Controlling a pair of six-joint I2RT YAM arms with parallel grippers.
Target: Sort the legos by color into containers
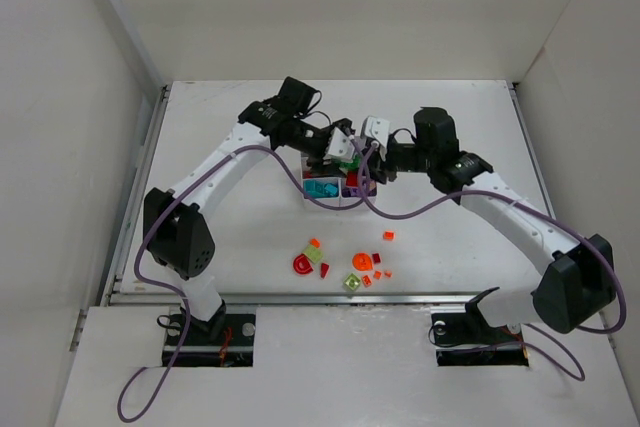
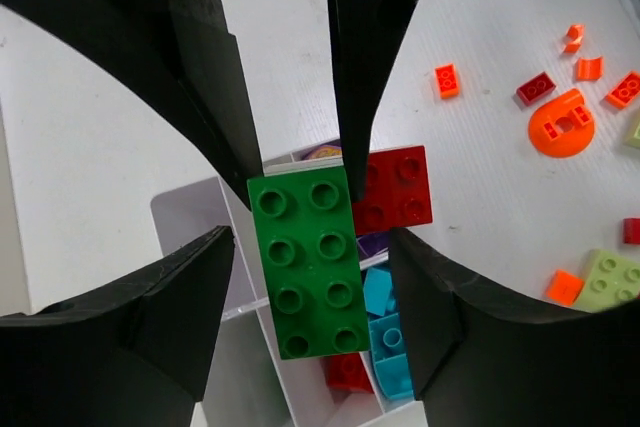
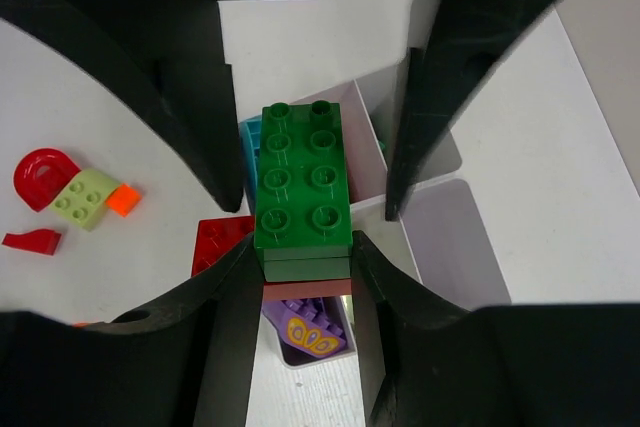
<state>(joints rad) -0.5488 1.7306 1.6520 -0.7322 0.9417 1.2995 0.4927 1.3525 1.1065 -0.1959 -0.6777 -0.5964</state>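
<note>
A dark green eight-stud brick [image 3: 303, 187] tops a small stack hanging over the white containers [image 1: 326, 203]. My right gripper [image 3: 303, 265] is shut on that stack, its fingers pressed against both sides. A red brick [image 3: 218, 243] sticks out from under it. My left gripper [image 2: 311, 277] stands open around the same green brick [image 2: 310, 267], with a gap on each side. Both grippers meet above the containers, left [image 1: 338, 150] and right [image 1: 366, 169]. Teal pieces [image 2: 386, 339] and a purple piece [image 3: 312, 327] lie in compartments below.
Loose legos lie on the table in front of the containers: a red arch [image 1: 301, 265], a lime brick [image 1: 315, 254], an orange ring [image 1: 362, 262], another lime brick [image 1: 352, 282] and small orange bits [image 1: 388, 236]. Walls stand left, right and behind.
</note>
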